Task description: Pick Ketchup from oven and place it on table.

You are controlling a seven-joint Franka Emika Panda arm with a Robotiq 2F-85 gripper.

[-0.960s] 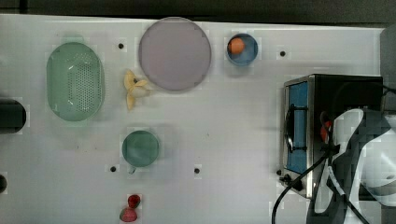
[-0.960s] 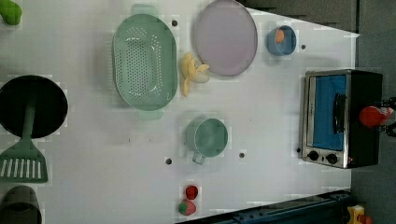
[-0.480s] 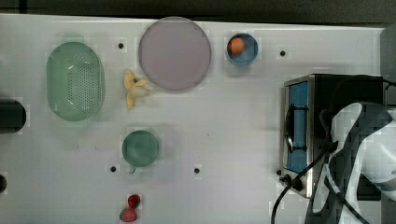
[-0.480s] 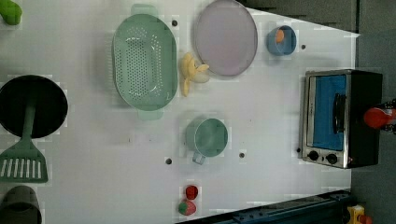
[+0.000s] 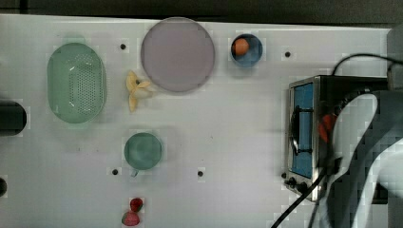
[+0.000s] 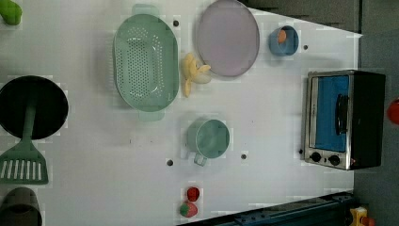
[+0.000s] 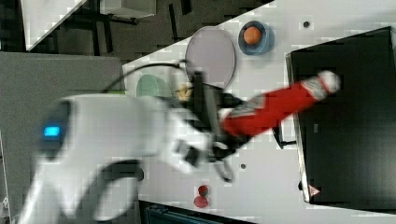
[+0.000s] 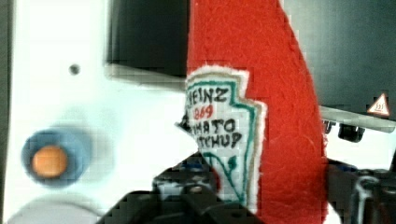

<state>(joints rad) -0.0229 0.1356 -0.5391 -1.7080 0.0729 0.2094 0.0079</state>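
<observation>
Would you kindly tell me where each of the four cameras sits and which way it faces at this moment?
Top view: overhead, straight down on the table; the white arm covers the oven.
Left view: overhead too, wider, taking in a pan and spatula.
Right view: high behind the arm, showing the gripper clamped on the ketchup.
Wrist view: looks along the ketchup toward the oven top.
All four share the blue bowl.

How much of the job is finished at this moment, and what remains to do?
Done: the ketchup is picked up. The gripper is closed on its lower part, and the right view shows the bottle lying tilted above the oven's black top. In hand: lifting it higher above the oven. Left: lowering it onto a bare part of the white table and letting go.
</observation>
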